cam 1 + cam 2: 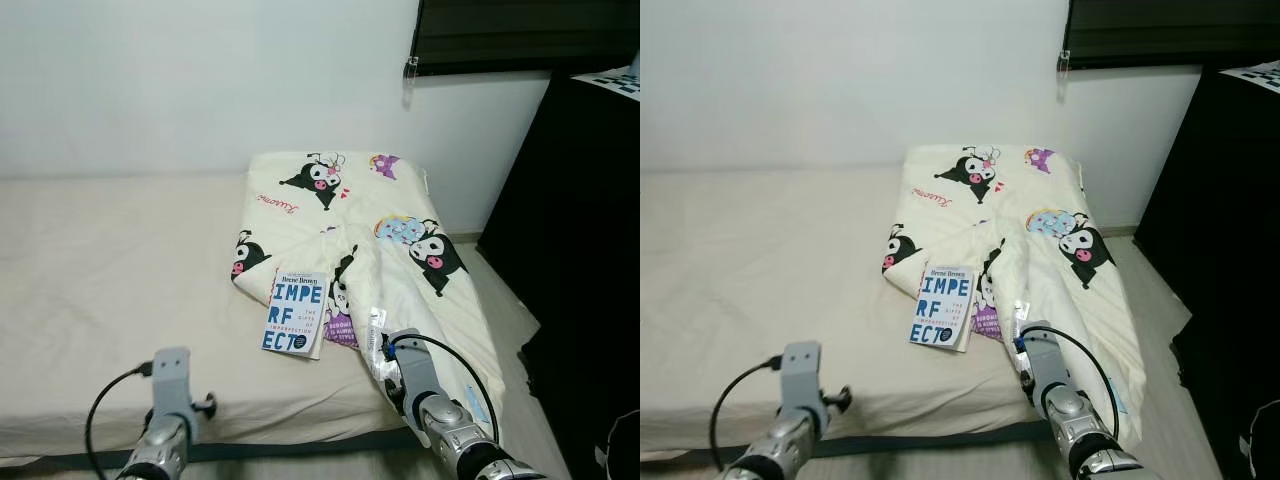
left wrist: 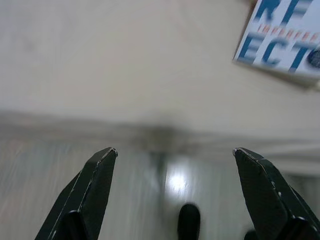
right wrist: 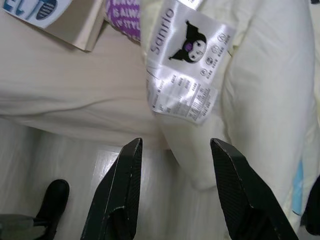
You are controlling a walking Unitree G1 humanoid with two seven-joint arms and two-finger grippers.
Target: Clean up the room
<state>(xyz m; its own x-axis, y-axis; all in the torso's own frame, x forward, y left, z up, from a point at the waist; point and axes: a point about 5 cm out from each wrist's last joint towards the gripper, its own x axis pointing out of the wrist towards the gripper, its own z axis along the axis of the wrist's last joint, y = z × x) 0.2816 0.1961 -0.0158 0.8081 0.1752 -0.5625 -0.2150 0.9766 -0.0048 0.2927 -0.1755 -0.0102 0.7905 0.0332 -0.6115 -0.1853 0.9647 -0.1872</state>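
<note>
Left eye view: a cream cartoon-print blanket (image 1: 390,250) lies rumpled over the right end of the beige-sheeted bed (image 1: 110,270), one edge hanging off the bed's near corner toward 5 o'clock. A white paperback book with large blue lettering (image 1: 296,314) rests on the sheet, touching the blanket's lower fold. The left gripper (image 1: 172,385) hovers at 7 o'clock over the bed's front edge; the right gripper (image 1: 385,350) sits at 5 o'clock, just beside the hanging blanket.

Right eye view: the same layout, with a black cabinet (image 1: 1230,230) at 3 o'clock against the white wall (image 1: 840,80).

Left wrist view: its two black fingers (image 2: 95,190) are spread wide, holding nothing, with the book's corner at 1 o'clock.

Right wrist view: fingers (image 3: 122,190) parted, gripping nothing, just short of the blanket's shiny white care label (image 3: 185,82).
</note>
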